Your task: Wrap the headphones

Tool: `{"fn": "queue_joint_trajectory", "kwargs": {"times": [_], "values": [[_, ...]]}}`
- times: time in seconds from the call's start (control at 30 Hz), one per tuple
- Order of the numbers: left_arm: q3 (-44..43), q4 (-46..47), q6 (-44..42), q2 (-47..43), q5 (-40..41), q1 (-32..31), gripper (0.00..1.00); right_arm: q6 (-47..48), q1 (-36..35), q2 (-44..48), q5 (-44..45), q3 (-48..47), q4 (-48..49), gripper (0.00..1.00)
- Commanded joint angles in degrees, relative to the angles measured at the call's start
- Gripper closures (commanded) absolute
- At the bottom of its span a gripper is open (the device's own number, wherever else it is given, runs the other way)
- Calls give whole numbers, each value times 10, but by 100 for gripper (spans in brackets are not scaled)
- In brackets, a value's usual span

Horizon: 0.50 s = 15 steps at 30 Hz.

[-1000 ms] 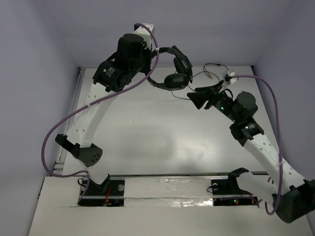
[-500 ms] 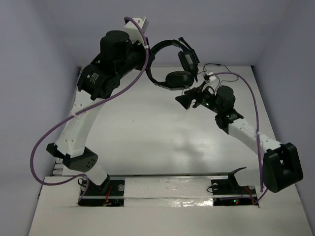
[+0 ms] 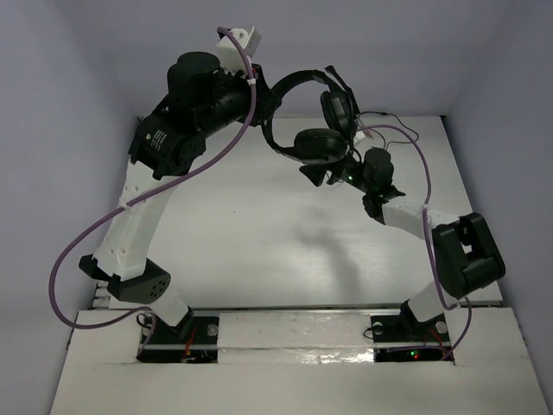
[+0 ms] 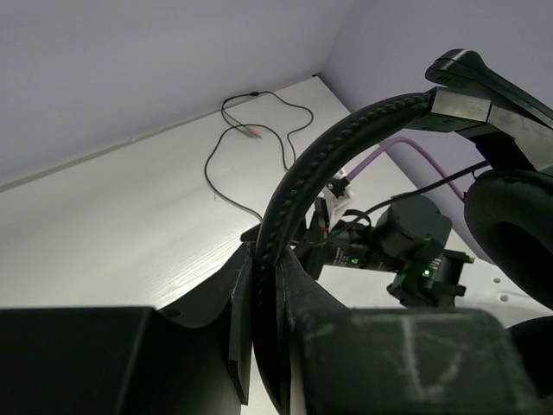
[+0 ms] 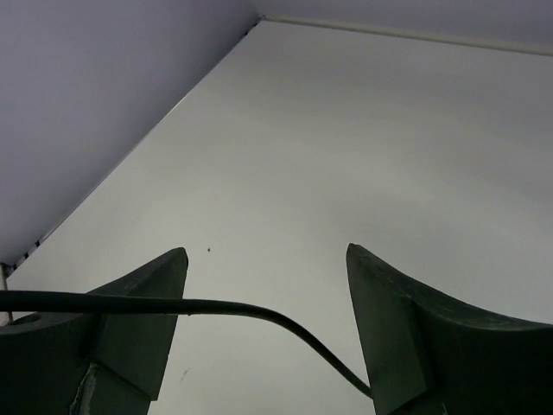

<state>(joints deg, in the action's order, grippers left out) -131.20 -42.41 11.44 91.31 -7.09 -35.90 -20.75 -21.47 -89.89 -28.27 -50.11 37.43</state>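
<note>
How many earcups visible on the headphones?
2. Both in the top view: the lower earcup at the headband's left end, the upper earcup at its right end. None hidden.

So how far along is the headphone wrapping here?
Done: the left tool is shut on the headband, holding the headphones up. In hand: the cord passes between the fingers of the open right tool, ungripped. Left: all the wrapping; cord lies loose on the table.
</note>
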Motion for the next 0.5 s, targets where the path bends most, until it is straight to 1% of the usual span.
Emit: {"fn": "queue_joint_trajectory", "kwargs": {"times": [0.0,0.03,0.1,0.2,0.27,0.3,0.33,0.4,0.43,0.47], "values": [[-29,54,24,-36,-20,0,100,10,-3,-11,-2,-40,55,20],[-31,58,26,-37,-20,0,100,6,-3,-17,-5,-39,58,23],[-39,63,31,-34,-24,0,100,-10,-3,-36,-4,-19,98,24],[-67,67,43,-27,-29,5,100,-24,-3,-61,-13,-10,122,27],[-83,68,59,-23,-34,10,100,-44,-3,-79,-21,-5,150,32],[-85,72,65,-20,-35,19,100,-52,-3,-84,-25,2,159,35],[-79,74,66,-20,-34,19,100,-59,-3,-88,-28,7,169,41],[-65,87,67,-24,-14,24,100,-75,-3,-87,-38,13,179,49],[-41,95,68,-29,-8,24,100,-82,-3,-83,-37,26,184,59],[-28,105,68,-33,5,24,100,-95,-3,-70,-37,35,199,63]]}}
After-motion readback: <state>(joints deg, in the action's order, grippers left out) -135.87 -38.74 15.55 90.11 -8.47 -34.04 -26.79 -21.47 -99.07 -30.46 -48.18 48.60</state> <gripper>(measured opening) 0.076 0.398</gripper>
